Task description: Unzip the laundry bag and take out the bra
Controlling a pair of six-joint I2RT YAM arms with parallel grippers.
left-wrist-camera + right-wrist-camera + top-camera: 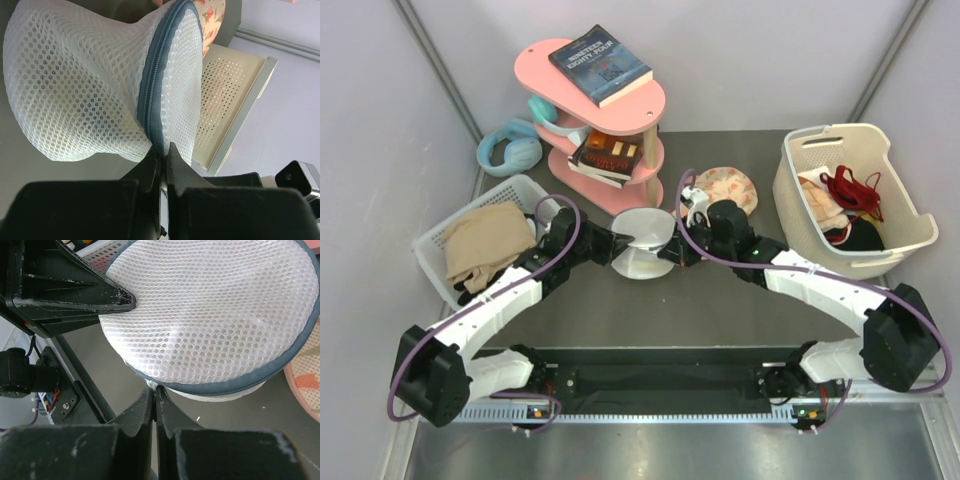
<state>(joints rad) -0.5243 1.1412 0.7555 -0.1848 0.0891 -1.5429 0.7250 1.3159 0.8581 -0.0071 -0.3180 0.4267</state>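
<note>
At the near edge of the desk (720, 310), your two arms reach inward from their bases and meet at its middle, where the laundry bag (645, 245) sits pinched between them. Your left claw (162, 152) is closed narrow on the bag's rim, its tips clamped on the mesh right at the grey-blue zip (150, 90), which runs shut along every stretch the wrist views show. Your right claw (155, 392) is likewise drawn tight from the opposite side, gripping the mesh just under the zipped rim. The white mesh is drawn in at the waist between its two round faces, and the upper face is tilted. A faint yellowish cast shows through the mesh in the left wrist view, but you cannot make out the bra itself; whatever the bag holds is inside it. To the left of the arms, a white slotted basket (525, 190) holds a folded beige cloth (485, 245). To the right, well apart from the bag, a cream basket (800, 200) carries a red strappy garment (855, 188) on top of other clothes. Just behind the right claw lies a peach floral fabric piece (728, 185). Farther back stands a pink tiered shelf (645, 105) with a dark book (600, 65) on top and more books (607, 155) on a lower tier, blue headphones (510, 150) beside it.
</note>
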